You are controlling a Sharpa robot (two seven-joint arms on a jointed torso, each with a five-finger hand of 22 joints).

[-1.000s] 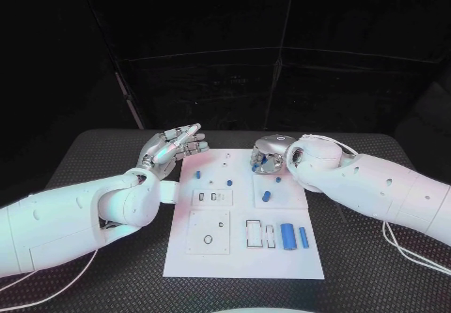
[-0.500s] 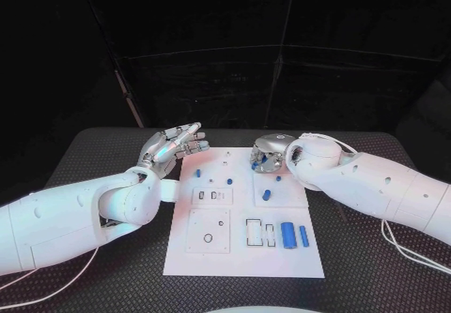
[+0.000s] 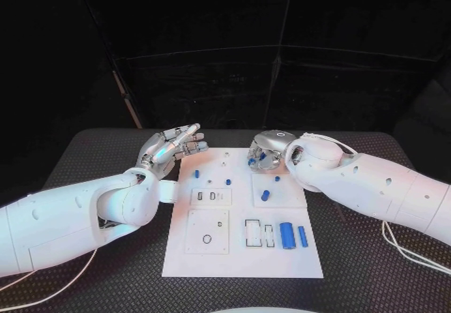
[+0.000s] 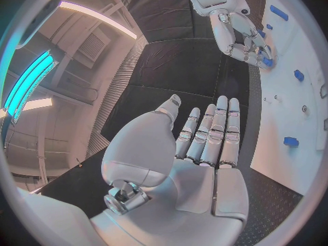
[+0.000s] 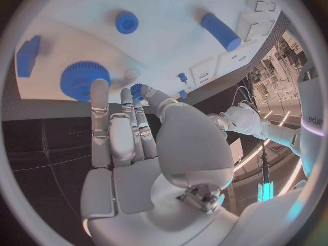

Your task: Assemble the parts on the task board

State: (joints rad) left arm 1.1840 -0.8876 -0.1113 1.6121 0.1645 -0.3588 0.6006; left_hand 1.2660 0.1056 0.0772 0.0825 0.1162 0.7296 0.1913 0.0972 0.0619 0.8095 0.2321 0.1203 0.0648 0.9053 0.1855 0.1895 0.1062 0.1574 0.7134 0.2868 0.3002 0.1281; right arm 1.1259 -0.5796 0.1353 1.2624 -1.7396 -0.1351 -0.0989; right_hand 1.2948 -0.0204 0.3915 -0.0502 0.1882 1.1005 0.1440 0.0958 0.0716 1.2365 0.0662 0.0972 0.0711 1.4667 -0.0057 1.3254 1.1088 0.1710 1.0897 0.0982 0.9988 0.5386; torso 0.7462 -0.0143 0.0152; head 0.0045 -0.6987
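Observation:
The white task board point(image 3: 242, 261) lies in the middle of the table. My right hand point(image 3: 268, 153) hovers over its far right corner and pinches a small blue gear point(image 5: 136, 88) between thumb and fingertips. Below the fingers a larger blue gear point(image 5: 85, 80) rests on the board, with a blue block point(image 5: 27, 55) beside it. My left hand point(image 3: 173, 145) is raised beside the far left corner, fingers straight and apart, holding nothing. The left wrist view shows its bare palm point(image 4: 198, 164) and, across the board, the right hand point(image 4: 247, 46).
Loose blue parts lie on the board: a small peg point(image 3: 197, 174), an oval piece point(image 3: 266, 194), and two cylinders point(image 3: 287, 235) near the front right beside empty slots point(image 3: 253, 233). A round knob point(image 5: 126, 22) and a cylinder point(image 5: 220, 31) lie further out.
The right hand with the small gear has edged slightly toward the board's far edge. The left hand has stayed in place, open.

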